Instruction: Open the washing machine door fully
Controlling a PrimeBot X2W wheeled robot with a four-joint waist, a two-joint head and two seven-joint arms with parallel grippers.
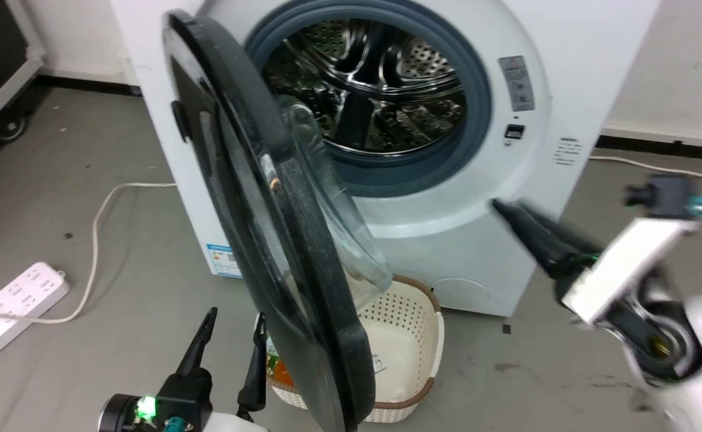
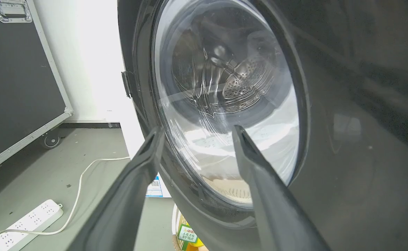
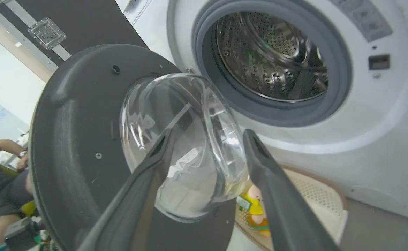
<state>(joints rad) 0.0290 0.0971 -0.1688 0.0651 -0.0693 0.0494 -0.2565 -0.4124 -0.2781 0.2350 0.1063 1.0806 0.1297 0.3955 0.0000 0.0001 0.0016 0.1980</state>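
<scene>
Leftmost, on the floor toward its left edge, lies a white power strip (image 1: 9, 306) with its cable (image 1: 96, 240) trailing across to the foot of the washing machine (image 1: 447, 252). Next along, at the floor's near edge, the left gripper (image 1: 236, 314) points upward with its fingers spread wide and nothing between them. It sits just beside the outer face of the washing machine door (image 1: 312, 264). That door hangs from its hinge on the machine's left side and stands roughly half open, edge-on to the head camera, with its clear bowl facing the steel drum (image 1: 381, 78). Below and behind the door's lower rim a cream basket (image 1: 432, 354) sits on the floor against the machine's front. On the right, the right gripper (image 3: 209, 134) is blurred in the head view, but its own wrist view shows the fingers well apart and holding nothing, aimed at the door's inner side. The task looks about half done, so a further push outward is needed. The likeliest trouble is the left gripper: it stands in the door's swing path and could stop the door or be struck by it. A push landing on the smooth glass bowl might slide off, and with nothing holding the door it may drift back toward the opening.
</scene>
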